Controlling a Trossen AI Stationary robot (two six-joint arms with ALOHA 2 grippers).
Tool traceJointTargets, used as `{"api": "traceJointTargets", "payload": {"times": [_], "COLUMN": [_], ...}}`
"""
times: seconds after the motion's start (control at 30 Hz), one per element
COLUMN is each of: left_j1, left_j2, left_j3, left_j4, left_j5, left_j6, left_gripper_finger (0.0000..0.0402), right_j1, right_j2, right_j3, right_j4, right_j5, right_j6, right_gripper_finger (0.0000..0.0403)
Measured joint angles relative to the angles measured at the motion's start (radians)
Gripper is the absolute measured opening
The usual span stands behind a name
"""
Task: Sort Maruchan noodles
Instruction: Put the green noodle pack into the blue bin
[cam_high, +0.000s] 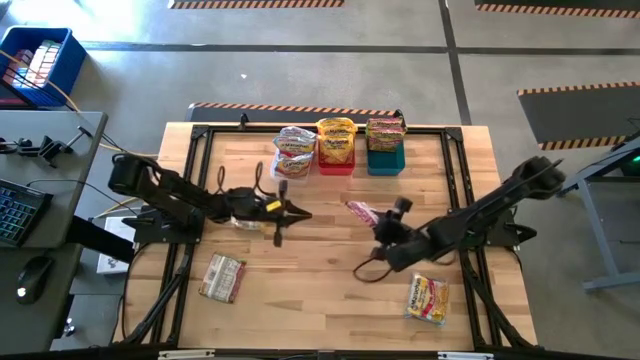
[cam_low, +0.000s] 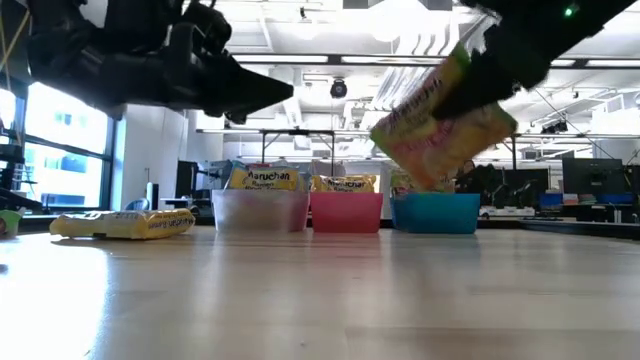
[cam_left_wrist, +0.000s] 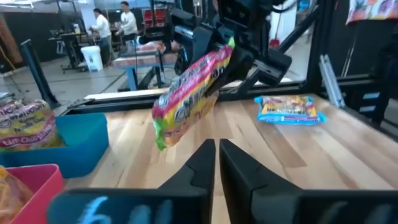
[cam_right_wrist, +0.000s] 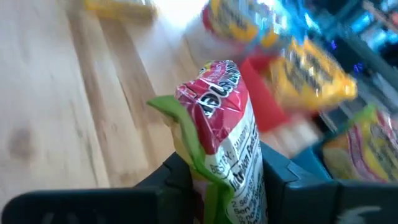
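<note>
We see the right arm reaching in from the right edge of the wooden bench (cam_high: 330, 300), stretched low and slanting toward the middle. Its right claw (cam_high: 375, 222) is clamped on a reddish-pink and green Maruchan packet (cam_high: 360, 211), which hangs in the air above the middle of the bench; from the low camera the same packet (cam_low: 443, 122) floats tilted, well above the board, and the right wrist camera shows it pinched upright between the dark fingers (cam_right_wrist: 292, 180).

The left arm comes in from the left edge and lies nearly level over the bench, its left claw (cam_high: 290, 213) pointing right toward the middle, the two fingers (cam_left_wrist: 202, 163) pressed together with nothing between them.

Along the far edge three bins stand in a row: a clear bin (cam_high: 290, 168) with silvery-white packets (cam_high: 294, 146), a red bin (cam_high: 336, 166) with yellow-orange packets (cam_high: 336, 137), and a teal bin (cam_high: 386, 162) with pink-and-green packets (cam_high: 385, 130).

Three more packets lie flat on the bench: a pale, silvery one (cam_high: 222, 276) near the left front, one under the left arm, and a yellow-orange one (cam_high: 427, 298) near the right front, just beside the right arm.

Beyond the bench, people (cam_left_wrist: 112, 23) stand far off in the room.
</note>
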Motion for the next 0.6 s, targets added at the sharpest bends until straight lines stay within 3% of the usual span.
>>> {"api": "traceJointTargets", "payload": {"times": [0.13,0.3,0.43,0.6], "left_j1": [0.017,0.023,0.021,0.019], "left_j2": [0.002,0.004,0.004,0.004], "left_j3": [-0.003,0.036,0.084,0.152], "left_j4": [0.011,0.007,0.000,-0.048], "left_j5": [0.011,0.048,0.143,0.162], "left_j6": [0.002,0.027,0.027,0.022], "left_gripper_finger": [0.0006,0.0034,0.0076,0.0135], "right_j1": [-0.026,-0.072,-0.101,-0.117], "right_j2": [-0.121,-0.227,-0.260,-0.258], "right_j3": [-0.147,-0.289,-0.325,-0.322], "right_j4": [0.416,0.804,0.935,0.970], "right_j5": [-0.133,-0.374,-0.475,-0.531], "right_j6": [-0.258,-0.482,-0.567,-0.603], "right_gripper_finger": [0.0088,0.0088,0.0088,0.0088]}}
